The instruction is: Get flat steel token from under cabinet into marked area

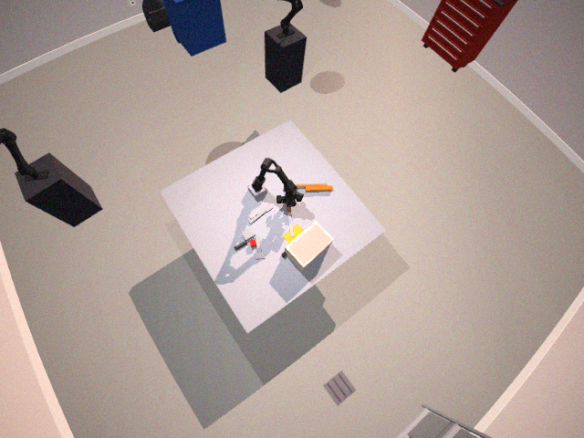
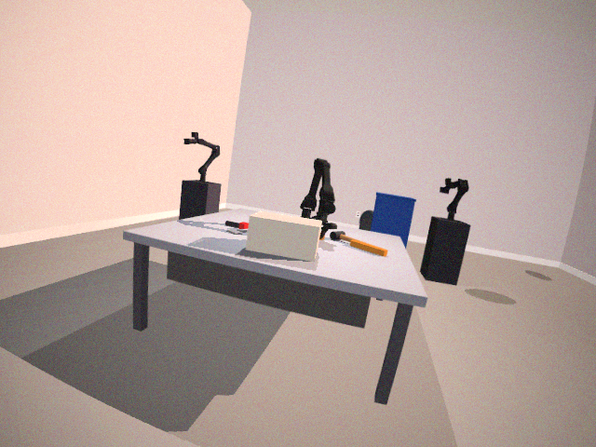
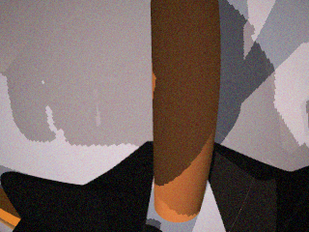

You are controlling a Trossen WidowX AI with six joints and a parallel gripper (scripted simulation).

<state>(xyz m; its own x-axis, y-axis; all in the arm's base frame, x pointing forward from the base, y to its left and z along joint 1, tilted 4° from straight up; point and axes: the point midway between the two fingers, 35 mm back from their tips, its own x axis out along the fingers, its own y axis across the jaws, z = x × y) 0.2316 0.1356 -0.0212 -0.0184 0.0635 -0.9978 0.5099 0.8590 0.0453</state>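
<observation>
My gripper [image 1: 288, 202] [image 3: 177, 188] is shut on an orange-brown rod [image 3: 183, 91], which sticks out lengthwise ahead of the fingers above the table [image 1: 301, 151] [image 2: 365, 274]. The cream cabinet [image 1: 308, 244] [image 2: 284, 236] stands a little beyond the gripper. The yellow marked area [image 1: 292, 233] lies on the table in front of the cabinet, between it and the gripper. The steel token is not visible in any view.
A hammer with an orange handle [image 1: 315, 187] [image 2: 360, 244] lies beside the arm. A white flat bar [image 1: 260, 214], a dark tool with a red block [image 1: 253, 242] [image 2: 243, 224] and a small dark piece [image 1: 284, 255] lie on the table. Other arms on black pedestals stand around the room.
</observation>
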